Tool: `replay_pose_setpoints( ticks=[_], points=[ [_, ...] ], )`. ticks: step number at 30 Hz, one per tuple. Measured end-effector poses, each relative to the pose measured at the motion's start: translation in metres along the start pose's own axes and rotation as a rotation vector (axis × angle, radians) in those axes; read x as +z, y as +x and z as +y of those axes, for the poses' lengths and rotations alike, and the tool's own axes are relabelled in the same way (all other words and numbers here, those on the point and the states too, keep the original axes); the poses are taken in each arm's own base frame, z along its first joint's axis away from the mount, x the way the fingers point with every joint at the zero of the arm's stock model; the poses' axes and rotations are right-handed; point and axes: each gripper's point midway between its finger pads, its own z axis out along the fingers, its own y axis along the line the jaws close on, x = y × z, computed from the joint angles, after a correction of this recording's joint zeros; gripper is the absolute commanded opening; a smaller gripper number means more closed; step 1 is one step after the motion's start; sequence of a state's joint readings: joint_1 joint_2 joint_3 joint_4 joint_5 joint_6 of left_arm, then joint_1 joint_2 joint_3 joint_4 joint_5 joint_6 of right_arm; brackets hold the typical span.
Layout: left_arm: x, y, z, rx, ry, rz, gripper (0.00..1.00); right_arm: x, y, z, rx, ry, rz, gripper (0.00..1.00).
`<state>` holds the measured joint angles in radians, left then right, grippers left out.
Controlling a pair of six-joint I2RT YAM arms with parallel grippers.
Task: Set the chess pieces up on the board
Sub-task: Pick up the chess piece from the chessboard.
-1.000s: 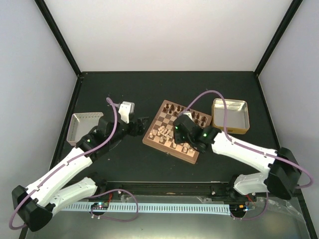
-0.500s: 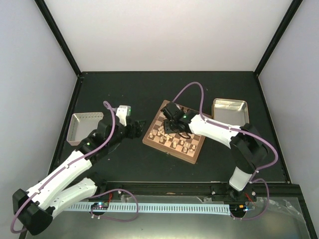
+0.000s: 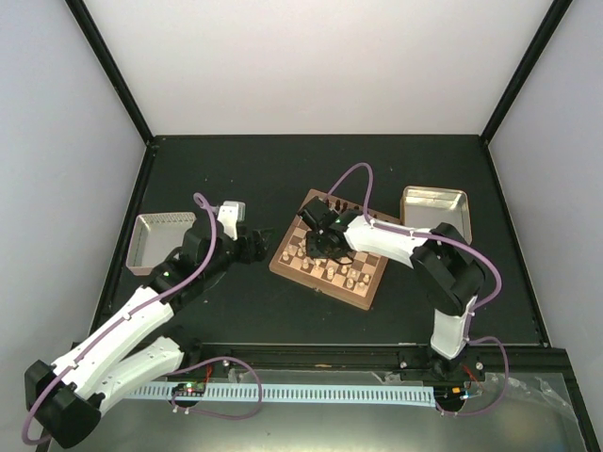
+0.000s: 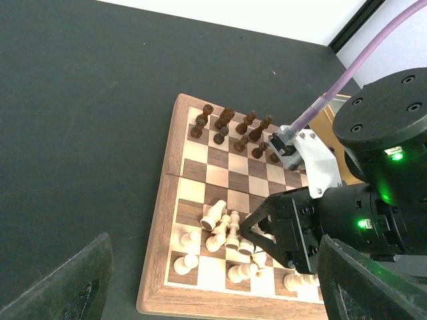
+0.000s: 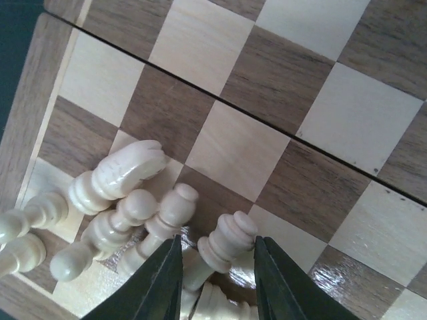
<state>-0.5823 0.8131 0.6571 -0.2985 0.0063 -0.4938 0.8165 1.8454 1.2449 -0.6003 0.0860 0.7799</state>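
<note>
Several pale cream chess pieces askew

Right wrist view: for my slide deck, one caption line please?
Right gripper open around a cream chess piece in a toppled cluster on the board.

The white-shelled left arm and right arm share black joints, looping purple cables, small green lights, and the right gripper has dark tapered fingers.
</note>
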Motion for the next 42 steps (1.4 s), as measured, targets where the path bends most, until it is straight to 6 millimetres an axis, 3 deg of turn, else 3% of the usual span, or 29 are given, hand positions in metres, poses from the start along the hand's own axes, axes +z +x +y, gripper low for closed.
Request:
replay_pose_setpoints(
  ticks=[12, 19, 28, 34, 42],
  points=[
    [-0.003, -0.002, 0.004, -0.009, 0.002, -0.010, 0.85, 0.005, -0.008, -0.011, 0.062, 0.067, -0.048, 0.15],
    [-0.001, 0.001, 0.002, -0.012, 0.022, 0.007, 0.85, 0.006, -0.027, -0.021, 0.078, 0.099, -0.120, 0.11],
    [0.008, 0.011, -0.004, -0.018, 0.061, 0.052, 0.85, 0.001, -0.052, -0.007, 0.069, 0.035, -0.225, 0.11],
    [0.021, 0.023, -0.008, -0.043, 0.106, 0.097, 0.85, -0.027, -0.058, -0.008, 0.073, -0.036, -0.324, 0.11],
    [0.044, 0.033, -0.036, -0.078, 0.272, 0.170, 0.80, -0.080, -0.077, 0.008, 0.102, -0.190, -0.445, 0.11]
  ],
)
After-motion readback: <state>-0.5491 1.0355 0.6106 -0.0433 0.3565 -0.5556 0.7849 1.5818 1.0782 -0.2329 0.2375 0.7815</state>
